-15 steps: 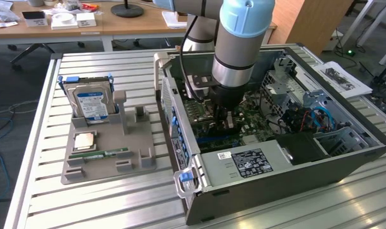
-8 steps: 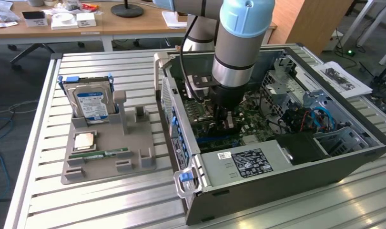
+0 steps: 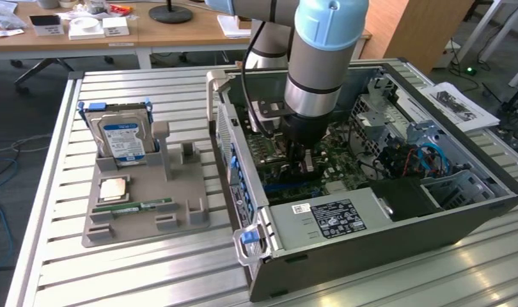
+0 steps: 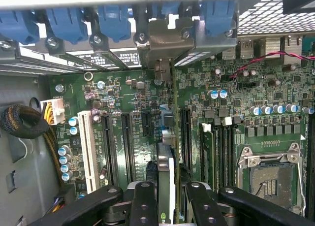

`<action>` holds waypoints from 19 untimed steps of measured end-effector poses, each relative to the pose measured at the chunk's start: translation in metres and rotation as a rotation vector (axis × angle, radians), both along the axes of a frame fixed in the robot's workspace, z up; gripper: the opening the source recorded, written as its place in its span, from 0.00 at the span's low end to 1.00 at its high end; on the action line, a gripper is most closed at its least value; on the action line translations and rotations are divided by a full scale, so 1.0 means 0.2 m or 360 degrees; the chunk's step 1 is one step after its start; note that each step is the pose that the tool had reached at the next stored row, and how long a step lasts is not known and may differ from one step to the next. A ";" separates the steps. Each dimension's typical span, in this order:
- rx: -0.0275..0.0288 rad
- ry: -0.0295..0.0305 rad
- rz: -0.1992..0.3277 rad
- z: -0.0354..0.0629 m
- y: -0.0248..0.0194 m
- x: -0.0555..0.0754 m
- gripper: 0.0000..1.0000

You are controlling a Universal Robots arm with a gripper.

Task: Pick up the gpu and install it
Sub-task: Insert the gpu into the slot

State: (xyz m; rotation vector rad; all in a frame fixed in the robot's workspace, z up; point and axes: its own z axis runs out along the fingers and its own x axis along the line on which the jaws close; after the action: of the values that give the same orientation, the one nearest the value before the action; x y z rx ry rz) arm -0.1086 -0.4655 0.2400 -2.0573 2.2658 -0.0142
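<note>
Our claw (image 4: 166, 189) is pinching the graphics card (image 4: 166, 169) between its two black fingers (image 4: 142, 201). It grips the card's upper edge while the card stands on edge over the green circuit board (image 4: 133, 88). We see the card lined up along the long black slots (image 4: 127, 137), with a white slot (image 4: 88, 142) to one side and an empty processor socket (image 4: 268, 174) to the other. Whether its lower edge sits in a slot we cannot tell. Its silvery end plate (image 4: 165, 39) reaches the case's rear wall, just beside a row of blue clips (image 4: 113, 19).

In the exterior view, we find the claw (image 3: 300, 153) deep inside the open computer case (image 3: 396, 236), hanging from the grey and blue arm (image 3: 323, 57). On the exterior view's left of the case, a grey tray (image 3: 139, 224) rests on the slatted metal table (image 3: 114, 275). It carries a hard drive (image 3: 123, 137) standing upright and a green memory stick (image 3: 144, 206) lying flat. Wooden desks (image 3: 182, 35) stand beyond the table.
</note>
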 end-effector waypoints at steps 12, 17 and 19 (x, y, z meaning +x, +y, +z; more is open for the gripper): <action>0.00003 -0.00023 0.0000 -0.006 0.000 0.00 0.27; 0.00006 -0.00031 0.0000 -0.007 0.000 0.00 0.27; 0.00006 -0.00031 0.0000 -0.007 0.000 0.00 0.27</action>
State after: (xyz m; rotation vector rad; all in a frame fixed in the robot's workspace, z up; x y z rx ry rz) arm -0.1087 -0.4654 0.2387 -2.0562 2.2645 -0.0158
